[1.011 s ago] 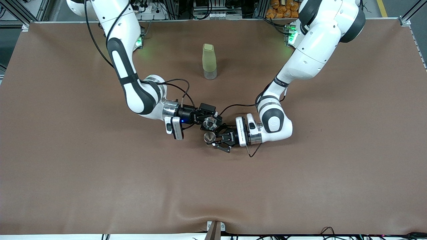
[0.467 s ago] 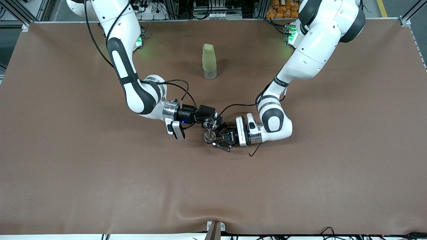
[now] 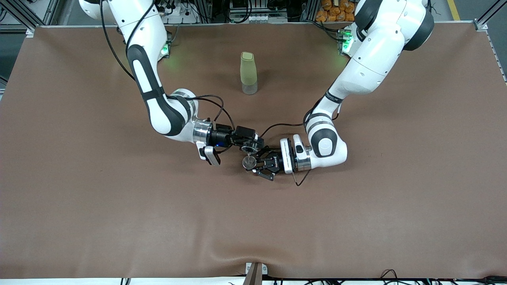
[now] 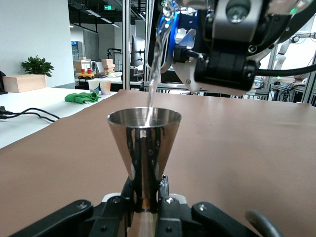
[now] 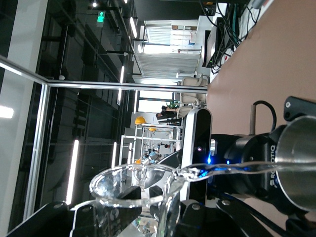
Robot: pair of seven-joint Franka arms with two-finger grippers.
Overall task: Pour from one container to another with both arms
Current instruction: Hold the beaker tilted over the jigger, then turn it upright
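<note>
In the front view my right gripper (image 3: 246, 145) is shut on a clear glass cup (image 3: 250, 149) and tips it over a metal cone-shaped cup (image 3: 249, 162). My left gripper (image 3: 258, 164) is shut on that cone's narrow stem and holds it upright, low over the middle of the table. In the left wrist view a thin stream of water (image 4: 152, 84) falls into the metal cup (image 4: 144, 143), gripped by my left gripper (image 4: 146, 192). The right wrist view shows the glass cup (image 5: 140, 190) in my right gripper (image 5: 133, 222), its spout pouring water toward the metal cup (image 5: 298, 148).
A tall pale green bottle (image 3: 248, 73) stands upright farther from the front camera, between the two arm bases. The brown table cover (image 3: 119, 206) has a wrinkle at its near edge. Cables loop off both wrists.
My right gripper has rolled the glass cup further over the metal cup. The left gripper has stayed almost still with the cone.
</note>
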